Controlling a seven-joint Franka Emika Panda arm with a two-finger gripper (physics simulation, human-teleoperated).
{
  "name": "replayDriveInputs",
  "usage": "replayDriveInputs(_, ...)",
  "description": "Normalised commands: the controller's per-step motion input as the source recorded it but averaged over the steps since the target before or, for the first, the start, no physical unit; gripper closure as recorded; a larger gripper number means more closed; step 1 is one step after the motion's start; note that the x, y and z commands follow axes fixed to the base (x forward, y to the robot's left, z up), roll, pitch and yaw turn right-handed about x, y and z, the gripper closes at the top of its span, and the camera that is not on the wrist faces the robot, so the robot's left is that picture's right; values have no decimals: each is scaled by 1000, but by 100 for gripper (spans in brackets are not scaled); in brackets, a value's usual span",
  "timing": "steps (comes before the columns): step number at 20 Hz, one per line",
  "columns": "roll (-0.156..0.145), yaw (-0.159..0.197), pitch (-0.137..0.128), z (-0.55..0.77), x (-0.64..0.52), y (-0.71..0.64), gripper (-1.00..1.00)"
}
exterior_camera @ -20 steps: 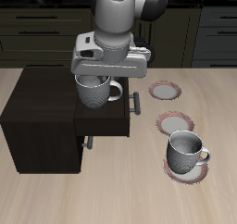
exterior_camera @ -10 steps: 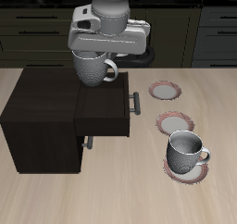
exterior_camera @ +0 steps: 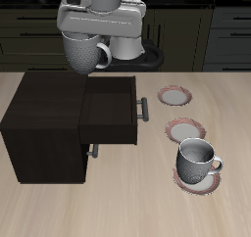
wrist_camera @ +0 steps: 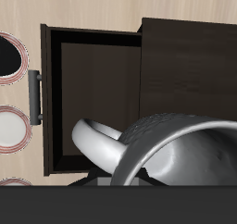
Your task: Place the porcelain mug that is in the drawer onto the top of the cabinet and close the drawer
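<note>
- Above the cabinet's back edge, in the exterior view, the gripper (exterior_camera: 86, 33) holds the porcelain mug (exterior_camera: 84, 50) clamped at its rim, lifted well clear of the cabinet (exterior_camera: 44, 104) top; its handle points toward the open drawer (exterior_camera: 110, 114). Letting go from this height would likely make it bounce or tip off the flat top.
- A second mug (exterior_camera: 197, 163) sits on a plate (exterior_camera: 199, 179) near the table's front edge, with two more plates (exterior_camera: 175, 95) farther back. They are well apart from the path, so I judge little risk there.
- From the wrist view, the speckled mug fills the foreground, its loop handle (wrist_camera: 97, 144) hanging over the empty drawer cavity. Setting it down too near the cabinet's edge could drop it back inside.
- The drawer's bar handle (wrist_camera: 35, 96) is unobstructed; a glancing, off-centre push could fail to shut it.
</note>
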Motion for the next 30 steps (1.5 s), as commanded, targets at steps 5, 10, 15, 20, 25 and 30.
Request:
replayDriveInputs(5,-9,-12,-17,231,-52,-312,100)
replayDriveInputs(10,-19,-3,1,28,31,-299,100)
replayDriveInputs(15,-34,-7,8,-61,116,-283,100)
replayDriveInputs(20,-32,-18,12,-109,109,-159,100)
replayDriveInputs(25,-10,-9,19,-215,46,-38,100)
replayDriveInputs(30,-1,0,25,-221,59,62,100)
